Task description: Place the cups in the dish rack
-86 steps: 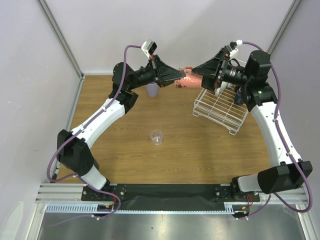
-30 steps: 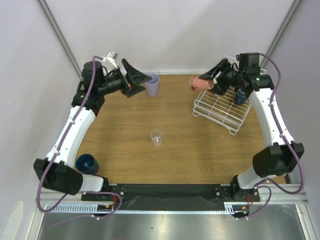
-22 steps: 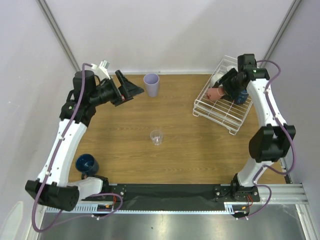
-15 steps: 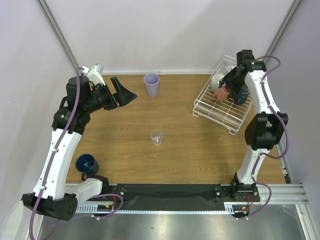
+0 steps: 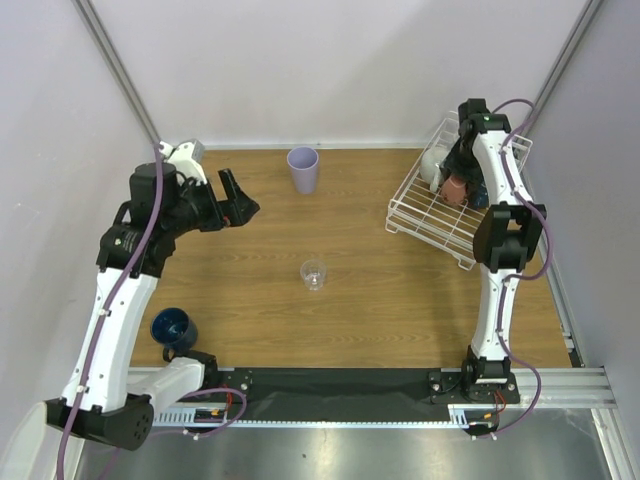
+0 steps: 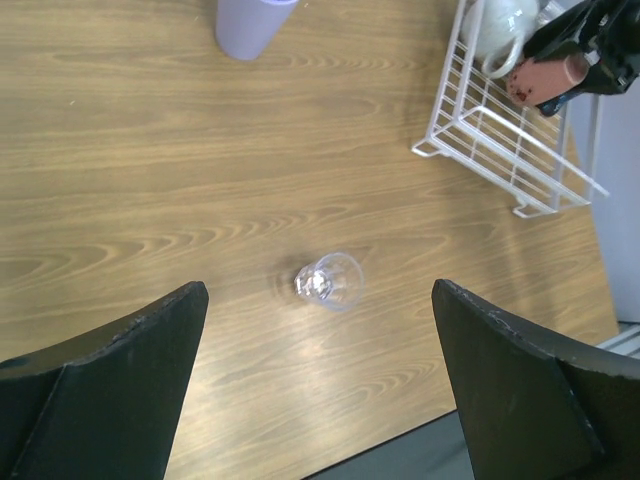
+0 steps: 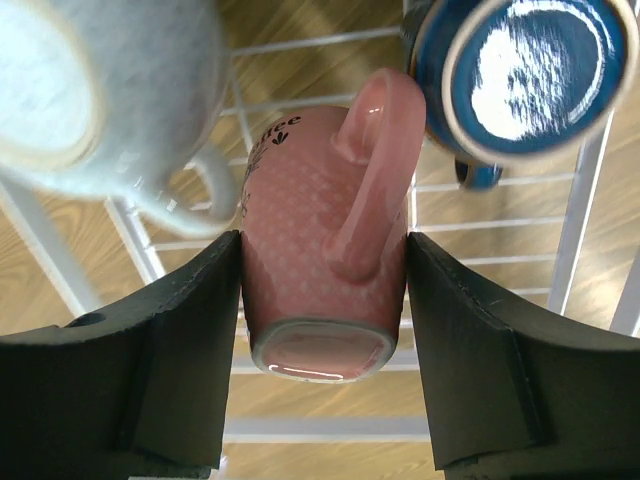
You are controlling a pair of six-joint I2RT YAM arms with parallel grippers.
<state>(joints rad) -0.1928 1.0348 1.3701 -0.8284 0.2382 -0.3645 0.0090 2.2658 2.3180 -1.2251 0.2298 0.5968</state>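
Note:
My right gripper (image 5: 456,180) (image 7: 322,250) is shut on a pink terracotta cup (image 7: 318,195) (image 5: 458,191), held over the far part of the white wire dish rack (image 5: 440,228) (image 7: 320,430). In the rack, a pale blue-white mug (image 7: 110,100) (image 5: 435,162) lies on one side of it and a navy cup (image 7: 525,65) (image 5: 484,196) on the other. My left gripper (image 5: 240,202) (image 6: 318,295) hangs open and empty above the table's left half. A clear glass (image 5: 314,274) (image 6: 328,280) stands mid-table, and a lavender tumbler (image 5: 302,169) (image 6: 250,20) at the back.
Another dark blue cup (image 5: 173,328) sits at the near left, beside the left arm's base. The rack (image 6: 500,140) lies at the back right, close to the right wall. Metal posts rise at both back corners.
The right arm carried the pink cup from left of the rack to over its far part. The left gripper drew back left from the lavender tumbler, and opened.

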